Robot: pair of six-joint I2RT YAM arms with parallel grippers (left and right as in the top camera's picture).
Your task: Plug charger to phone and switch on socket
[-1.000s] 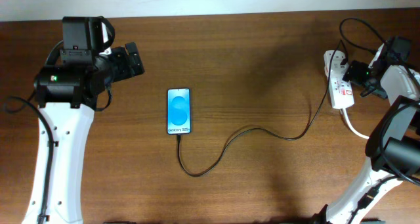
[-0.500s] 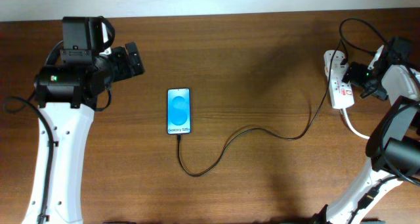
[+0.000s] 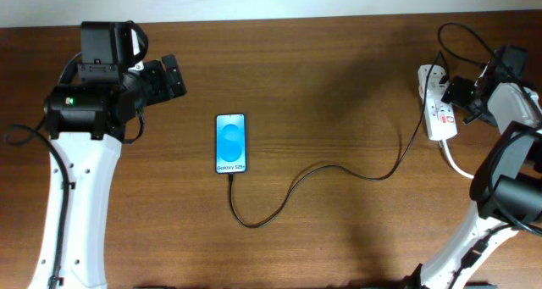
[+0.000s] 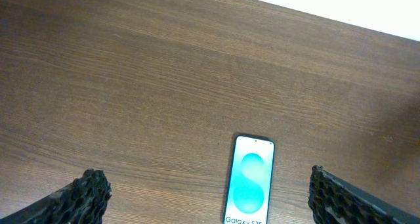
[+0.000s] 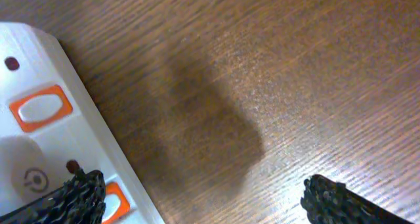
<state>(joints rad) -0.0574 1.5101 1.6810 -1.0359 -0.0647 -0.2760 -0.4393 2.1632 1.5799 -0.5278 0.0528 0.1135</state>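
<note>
From overhead, you see the phone (image 3: 230, 143) lying flat near the middle of the surface (image 3: 339, 60), screen up and lit blue. The charger (image 3: 339, 169) meets the phone's near edge, loops toward you, then snakes across to the socket (image 3: 437, 107) at the far right. You cannot tell from here whether its tip is fully seated. Your left claw (image 3: 172, 77) hangs well apart from the phone, up and to its left, pointing roughly toward it. Your right claw (image 3: 456, 94) sits right at the socket, over its right side.

In the left wrist view, your left claw (image 4: 207, 191) stands wide, one of its fingertips (image 4: 90, 190) in each lower corner and nothing held. The phone (image 4: 249, 181) lies ahead on the surface, between the two fingers' lines but closer to the right-hand one, and its lower end runs out of the frame. It touches neither finger.

In the right wrist view, your right claw (image 5: 203, 198) is also spread wide and empty, with bare surface (image 5: 295, 66) across most of the gap. The socket (image 5: 59, 152) fills the left side, just beside the left-hand fingertip (image 5: 77, 196), which overlaps its edge; you cannot tell whether they touch. Two orange-rimmed switches show on it, one (image 5: 42, 108) higher up and one (image 5: 115, 201) right next to that fingertip.
</note>
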